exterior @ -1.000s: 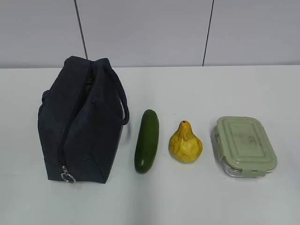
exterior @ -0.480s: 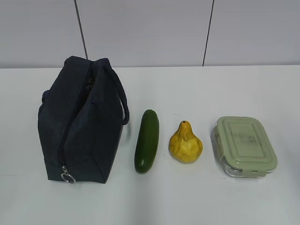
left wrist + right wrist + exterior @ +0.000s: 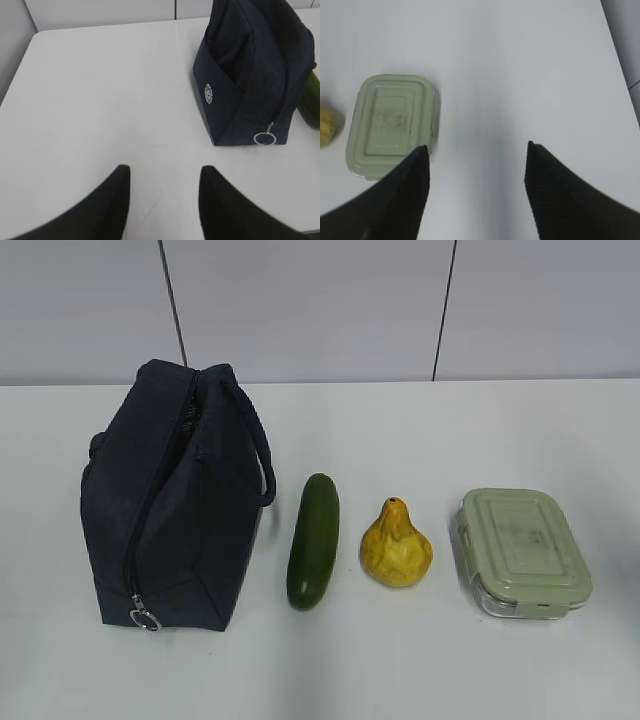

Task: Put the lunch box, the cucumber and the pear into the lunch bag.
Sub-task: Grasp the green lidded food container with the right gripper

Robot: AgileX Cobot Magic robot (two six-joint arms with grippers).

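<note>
The navy lunch bag (image 3: 175, 502) stands on the white table at the left, its top zipper mostly shut with a silver ring pull (image 3: 146, 620) at the near end. To its right lie the dark green cucumber (image 3: 314, 539), the yellow pear (image 3: 396, 545) and the lunch box (image 3: 523, 550) with its sage-green lid. My left gripper (image 3: 164, 170) hangs open over bare table, left of and nearer than the lunch bag (image 3: 252, 70). My right gripper (image 3: 476, 147) is open over bare table just right of the lunch box (image 3: 392, 125). Neither gripper shows in the exterior view.
The table (image 3: 400, 430) is white with a grey panelled wall behind. In the left wrist view the table's left edge (image 3: 17, 70) is visible; in the right wrist view its right edge (image 3: 620, 65) runs down the side.
</note>
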